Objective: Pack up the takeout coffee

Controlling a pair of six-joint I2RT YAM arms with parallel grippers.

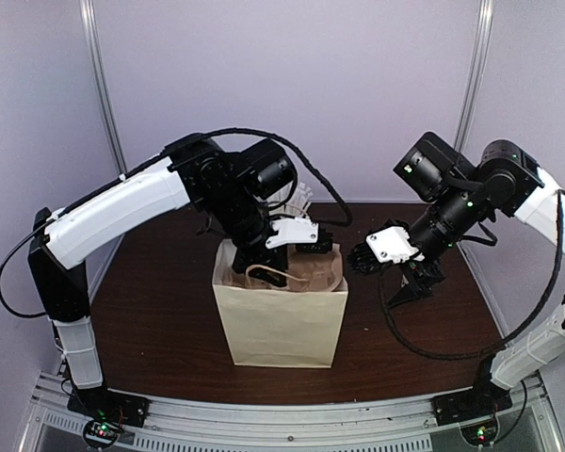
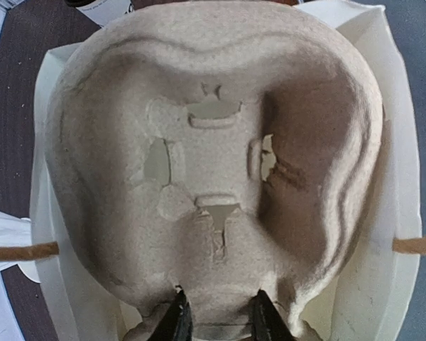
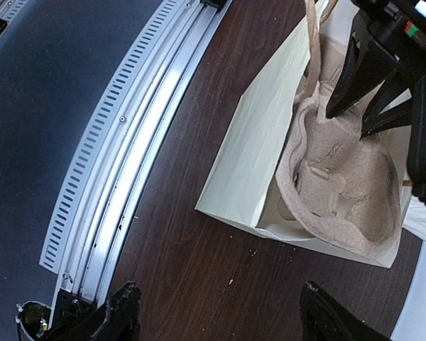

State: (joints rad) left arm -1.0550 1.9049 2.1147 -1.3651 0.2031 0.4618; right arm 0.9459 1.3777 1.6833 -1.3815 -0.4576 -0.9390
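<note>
My left gripper [image 2: 219, 321] pinches the pulp tray [image 2: 213, 177] by its middle, seating it inside the paper bag [image 1: 281, 325]. My right gripper [image 3: 224, 312] hangs wide open and empty beside the bag. I cannot see the coffee cup, and it is not in the bag; I judge fetching it comes next.

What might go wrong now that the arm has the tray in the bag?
1. The tray nearly fills the bag from wall to wall, so it may jam or crumple a wall.
2. The left gripper pinches only the tray's middle, so the tray might tilt or slip.
3. The right gripper is open and off the bag, so the bag may tip.
</note>
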